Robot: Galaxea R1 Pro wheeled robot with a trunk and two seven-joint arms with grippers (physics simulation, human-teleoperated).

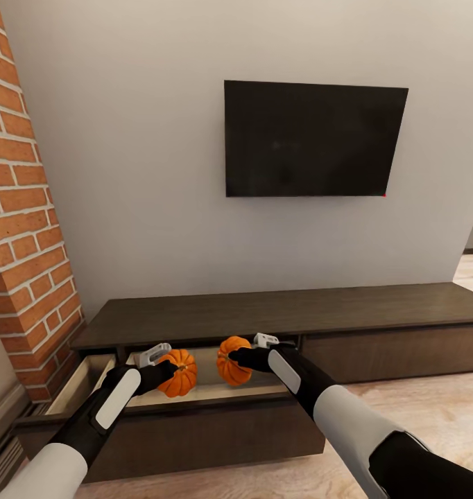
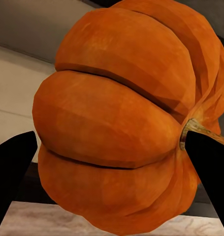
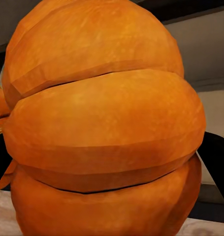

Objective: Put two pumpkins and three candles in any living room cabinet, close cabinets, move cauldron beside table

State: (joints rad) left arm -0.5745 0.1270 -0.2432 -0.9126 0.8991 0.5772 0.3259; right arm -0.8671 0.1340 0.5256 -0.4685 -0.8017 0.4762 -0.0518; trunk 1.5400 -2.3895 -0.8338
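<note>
**Two pumpkins held over the open drawer**

The cabinet runs along the wall, below the television mounted on that wall. A brick column stands at the cabinet's left end. The cabinet's left drawer is pulled out toward the robot. Over its inside, the left end effector holds the left pumpkin and the right end effector holds the right pumpkin. The two pumpkins sit side by side, near each other but apart, in front of the cabinet's top edge. The floor lies right of the drawer, before the cabinet.
</note>
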